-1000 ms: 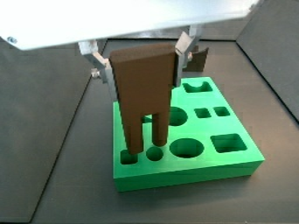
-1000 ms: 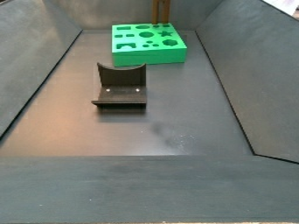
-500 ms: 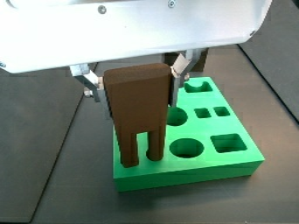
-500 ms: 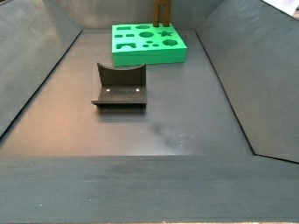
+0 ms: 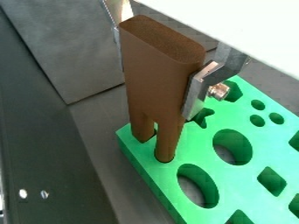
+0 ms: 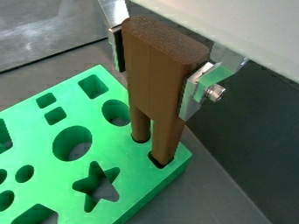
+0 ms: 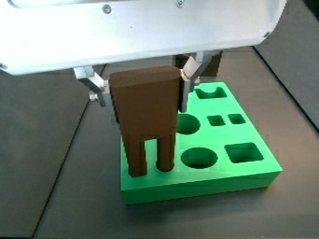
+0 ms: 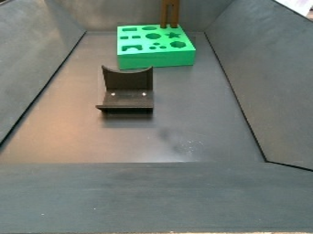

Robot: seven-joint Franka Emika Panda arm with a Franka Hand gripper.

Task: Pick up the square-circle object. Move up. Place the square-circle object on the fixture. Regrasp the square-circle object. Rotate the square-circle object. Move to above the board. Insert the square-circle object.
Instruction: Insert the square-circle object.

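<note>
Since a second ago, the end effector (image 7: 141,77) has come lower over the board (image 7: 237,174), carrying the block (image 7: 147,112) down so both prongs now enter cut-outs at the board's edge. Upright, the reddish-brown block stands in the green board, prongs down in two holes near one corner in both wrist views. Silver fingers (image 6: 201,80) are clamped on its upper sides. Well apart on the dark floor (image 8: 184,137) sits the fixture (image 8: 124,90), with nothing in its notch.
</note>
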